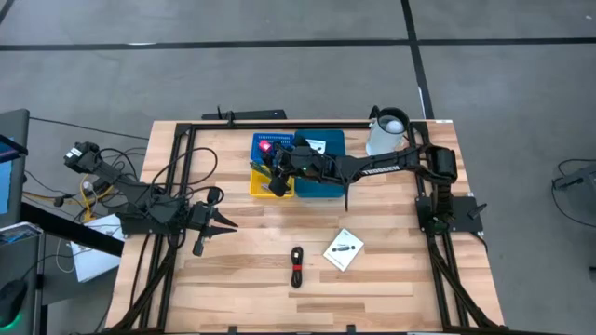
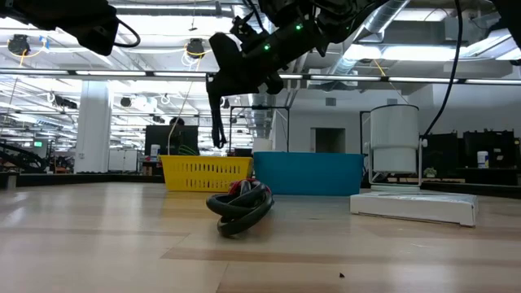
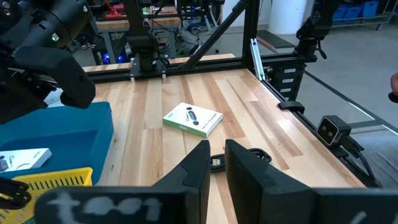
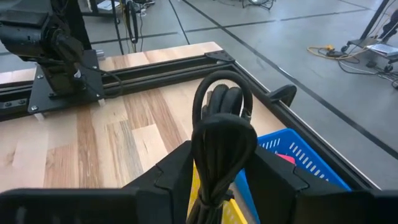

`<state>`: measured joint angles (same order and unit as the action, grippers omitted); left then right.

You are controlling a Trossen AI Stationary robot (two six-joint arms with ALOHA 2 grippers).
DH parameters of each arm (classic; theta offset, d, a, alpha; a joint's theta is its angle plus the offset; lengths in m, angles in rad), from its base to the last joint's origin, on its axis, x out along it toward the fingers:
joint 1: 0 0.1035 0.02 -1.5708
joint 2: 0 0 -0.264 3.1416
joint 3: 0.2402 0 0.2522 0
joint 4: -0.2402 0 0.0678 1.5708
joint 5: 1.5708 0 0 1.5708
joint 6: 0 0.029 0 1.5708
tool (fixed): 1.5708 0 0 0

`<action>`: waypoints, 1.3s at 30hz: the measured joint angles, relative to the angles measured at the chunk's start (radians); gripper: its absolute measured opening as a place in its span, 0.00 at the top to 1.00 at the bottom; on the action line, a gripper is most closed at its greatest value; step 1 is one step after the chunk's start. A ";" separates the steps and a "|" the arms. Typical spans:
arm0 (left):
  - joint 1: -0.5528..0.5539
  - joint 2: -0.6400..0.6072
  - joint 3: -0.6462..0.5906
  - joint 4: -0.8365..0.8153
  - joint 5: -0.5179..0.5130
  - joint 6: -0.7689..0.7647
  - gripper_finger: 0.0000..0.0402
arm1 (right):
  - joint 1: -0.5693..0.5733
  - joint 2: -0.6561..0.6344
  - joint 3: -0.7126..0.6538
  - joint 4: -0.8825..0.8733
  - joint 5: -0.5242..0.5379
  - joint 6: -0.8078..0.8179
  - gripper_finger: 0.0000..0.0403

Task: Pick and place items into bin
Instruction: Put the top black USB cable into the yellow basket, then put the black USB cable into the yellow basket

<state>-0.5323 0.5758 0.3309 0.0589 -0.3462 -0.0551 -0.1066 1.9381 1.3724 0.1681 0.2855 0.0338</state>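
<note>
The right gripper (image 4: 217, 168) has its jaws clamped on a coiled black cable (image 4: 219, 124), which it holds above the bins near the bench's far edge, over the seam between the yellow basket (image 1: 264, 182) and the blue bin (image 1: 321, 184). In the low view the cable (image 2: 216, 114) hangs down from the jaws, clear of both bins. The left gripper (image 3: 214, 168) waits near the bench's left edge, its jaws slightly apart and empty. "TROSSEN" reads in white along the right arm (image 1: 382, 168). A white printed card box (image 1: 344, 249) lies toward the near edge, its print too small to read, and a second black cable with red (image 1: 297, 267) lies beside it. A red-pink piece (image 1: 265, 146) and a white card (image 1: 315, 145) sit in the bins, half hidden by the arm.
</note>
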 joint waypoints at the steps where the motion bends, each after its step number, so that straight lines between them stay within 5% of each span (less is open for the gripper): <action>1: 0.000 0.000 0.000 0.000 0.000 0.000 0.90 | 0.000 0.000 0.000 -0.003 0.000 0.000 0.66; 22: 0.000 0.000 0.000 -0.001 0.000 -0.001 0.90 | 0.018 0.000 0.001 -0.049 0.000 0.002 0.62; 32: 0.000 0.000 0.000 -0.010 0.000 -0.001 0.90 | 0.154 -0.013 0.001 -0.298 -0.042 0.068 0.60; 39: 0.000 0.000 0.000 -0.009 0.000 -0.001 0.90 | 0.297 -0.013 0.001 -0.400 -0.071 0.315 0.60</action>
<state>-0.5323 0.5760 0.3311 0.0498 -0.3462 -0.0559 0.1901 1.9247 1.3735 -0.2315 0.2145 0.3490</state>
